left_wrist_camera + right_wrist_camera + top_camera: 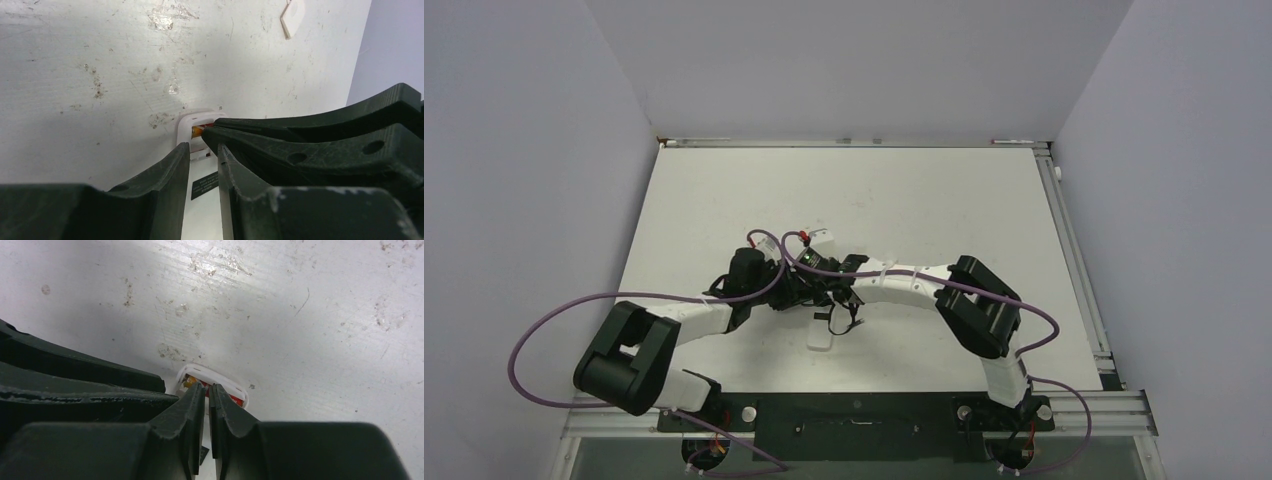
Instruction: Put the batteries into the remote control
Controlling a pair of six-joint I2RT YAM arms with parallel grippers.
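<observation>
- Left arm (639,355): from my top view it reaches in from the near-left corner toward the middle of the bench (944,200).
- Left hand (202,150): its two dark fingers stand apart, one along each long side of the remote control (200,222). I cannot tell from the wrist view whether they clamp it or only flank it.
- Remote control: it lies flat on the bench at mid-table, white back up, under the point where the two hands meet. The open battery recess is at the end farthest from the left wrist camera.
- Reddish battery (235,399): it sits inside the recess, lengthwise across it, with an orange-tinted end showing on the other side of the fingertips. I cannot make out a second battery.
- White flat piece (292,15): it lies on the bench, well apart from the remote control.
- Right hand (206,386): it is closed down to a thin slit, and I see nothing gripped in it. The tips are right at the recess, against the battery's orange end as the left wrist view shows it.
- Right arm (979,305): it arches in from the near-right side to meet the left hand.
</observation>
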